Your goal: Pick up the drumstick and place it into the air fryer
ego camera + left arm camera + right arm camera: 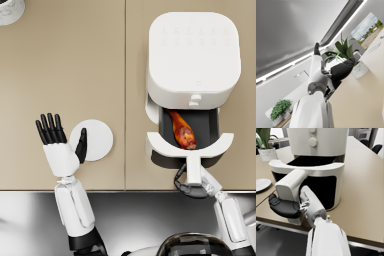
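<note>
Lying in the pulled-out basket (214, 131) of the air fryer (192, 52) is the drumstick (182, 131), one glossy brown piece, resting lengthwise on the dark floor. The right hand (191, 187) wraps the basket's handle (193, 167) from the right, fingers curled round it. If the drawer is to go in now, push straight along the slide, level, so the meat doesn't shift. Out on the tan table (60, 70), the left hand (56, 137) is spread wide, holding nothing, thumb over the one white plate (95, 137). One fryer, one drumstick, one plate, and one marbled planter (10, 10) far off at the corner.
</note>
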`<state>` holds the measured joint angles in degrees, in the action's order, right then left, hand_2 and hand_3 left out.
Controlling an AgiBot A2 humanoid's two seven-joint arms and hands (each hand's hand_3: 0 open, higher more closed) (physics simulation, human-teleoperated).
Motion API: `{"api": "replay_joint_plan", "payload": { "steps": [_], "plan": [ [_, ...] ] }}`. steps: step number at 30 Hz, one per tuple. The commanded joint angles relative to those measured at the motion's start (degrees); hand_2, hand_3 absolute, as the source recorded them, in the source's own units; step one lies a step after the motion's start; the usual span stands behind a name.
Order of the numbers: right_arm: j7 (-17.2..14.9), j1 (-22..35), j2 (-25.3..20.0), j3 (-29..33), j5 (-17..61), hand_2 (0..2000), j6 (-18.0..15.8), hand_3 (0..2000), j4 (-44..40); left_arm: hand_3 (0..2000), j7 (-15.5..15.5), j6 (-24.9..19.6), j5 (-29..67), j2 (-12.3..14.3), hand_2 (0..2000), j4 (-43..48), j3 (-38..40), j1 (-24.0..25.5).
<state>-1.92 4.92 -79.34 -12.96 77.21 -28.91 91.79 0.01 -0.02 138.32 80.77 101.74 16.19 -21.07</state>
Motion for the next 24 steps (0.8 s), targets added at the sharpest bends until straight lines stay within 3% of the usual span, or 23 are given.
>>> {"api": "replay_joint_plan", "payload": {
  "steps": [1,4,15,20,24],
  "plan": [
    [0.4,10.0,-9.3,-10.7,-0.1,2000,0.4,2000,6.3,0,0.0,0.0,0.0,-0.3,0,2.8,2.3,-0.4],
    [0.7,16.3,-7.0,-13.5,-0.2,2000,3.1,2000,0.5,0,0.0,0.0,0.0,-0.6,0,3.3,3.2,-0.3],
    [2.2,36.4,0.0,-28.6,-0.3,2000,7.6,2000,-19.6,0,0.0,0.0,0.0,-1.5,0,3.7,2.3,0.3],
    [3.1,44.6,0.3,-35.7,-0.4,2000,9.4,2000,-27.0,0,0.0,0.0,0.0,-2.0,0,3.7,0.8,0.4],
    [3.1,47.7,-1.7,-37.0,-0.4,2000,9.6,2000,-32.8,0,0.0,0.0,0.0,-2.2,0,3.3,0.0,0.5]
  ]
}}
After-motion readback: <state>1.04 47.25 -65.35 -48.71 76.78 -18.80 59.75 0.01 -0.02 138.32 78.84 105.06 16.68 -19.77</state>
